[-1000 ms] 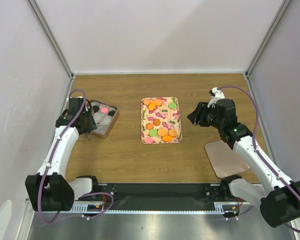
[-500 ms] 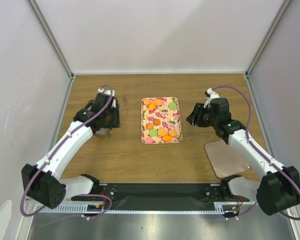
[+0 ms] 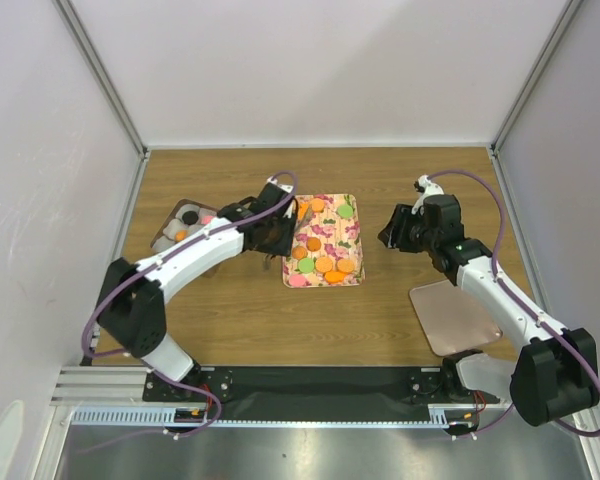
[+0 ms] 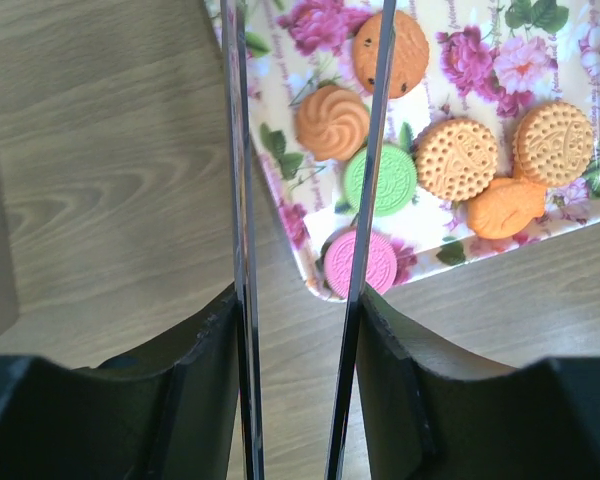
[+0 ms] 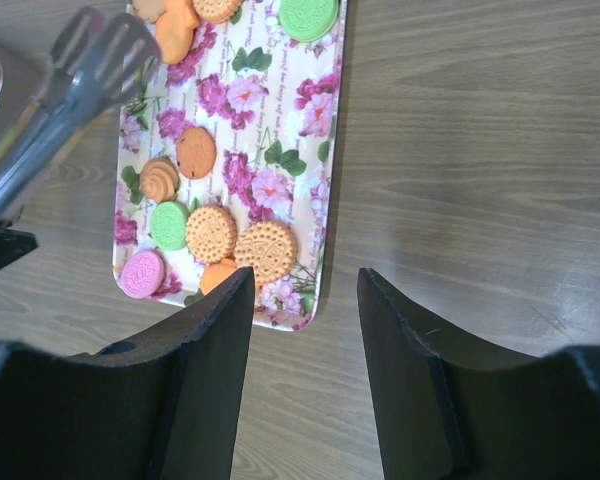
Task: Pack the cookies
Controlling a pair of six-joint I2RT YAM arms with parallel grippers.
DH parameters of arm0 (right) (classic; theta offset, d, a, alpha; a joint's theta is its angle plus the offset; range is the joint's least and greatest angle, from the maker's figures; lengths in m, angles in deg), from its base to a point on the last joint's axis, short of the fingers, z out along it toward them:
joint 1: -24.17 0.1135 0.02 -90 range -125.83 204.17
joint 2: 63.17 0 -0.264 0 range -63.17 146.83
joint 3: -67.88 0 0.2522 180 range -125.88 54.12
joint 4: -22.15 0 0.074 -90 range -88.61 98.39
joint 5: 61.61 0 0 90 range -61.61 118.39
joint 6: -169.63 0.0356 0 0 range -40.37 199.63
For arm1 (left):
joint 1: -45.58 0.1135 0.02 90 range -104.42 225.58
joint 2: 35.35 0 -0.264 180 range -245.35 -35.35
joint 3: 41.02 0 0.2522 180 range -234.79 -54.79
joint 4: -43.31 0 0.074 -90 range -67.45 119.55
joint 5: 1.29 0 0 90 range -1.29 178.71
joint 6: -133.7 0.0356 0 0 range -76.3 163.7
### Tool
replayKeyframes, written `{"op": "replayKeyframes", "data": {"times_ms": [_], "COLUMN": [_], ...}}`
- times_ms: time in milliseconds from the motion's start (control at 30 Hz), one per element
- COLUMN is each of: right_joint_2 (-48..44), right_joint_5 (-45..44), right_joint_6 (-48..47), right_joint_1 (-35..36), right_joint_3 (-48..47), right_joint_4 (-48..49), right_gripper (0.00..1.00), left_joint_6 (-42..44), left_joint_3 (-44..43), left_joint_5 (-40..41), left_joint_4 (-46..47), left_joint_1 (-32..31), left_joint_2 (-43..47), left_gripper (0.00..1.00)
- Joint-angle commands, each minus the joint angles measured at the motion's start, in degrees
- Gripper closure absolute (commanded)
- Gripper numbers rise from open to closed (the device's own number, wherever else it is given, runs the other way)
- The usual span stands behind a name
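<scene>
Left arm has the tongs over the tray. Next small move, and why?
Probably lower the tongs onto the orange cookies at the tray's far left corner: the tips are near them in the top view, the left fingers grip the tongs, and the blades seem to hang above the tray.

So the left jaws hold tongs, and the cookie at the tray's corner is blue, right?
Not blue: the cookie at the corner of the tray is pink, as the left wrist view shows. The left jaws do hold tongs.
</scene>
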Motion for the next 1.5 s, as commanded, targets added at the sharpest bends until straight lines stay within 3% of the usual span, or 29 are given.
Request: {"op": "replayKeyframes", "data": {"times_ms": [0,1067,1467], "right_joint_2": [0.1,-3.3,-3.2], "right_joint_5": [-1.2,0.2,0.1], "right_joint_6": [-0.9,-0.4,-0.3], "right_joint_1": [-0.5,-0.5,-0.5], "right_joint_3": [-0.5,-0.1,-0.1], "right_joint_4": [1.9,1.3,1.4], "right_gripper": [0.48,0.48,0.48], "left_joint_6": [-0.9,0.6,1.3], "left_joint_3": [-4.3,-8.8,-9.4], "left_joint_5": [0.0,3.5,4.6], "left_joint_4": [2.8,2.4,1.8], "left_joint_1": [-1.0,-1.4,-1.7], "left_joint_2": [-2.3,-11.3,-12.8], "left_gripper": [0.5,0.49,0.53]}}
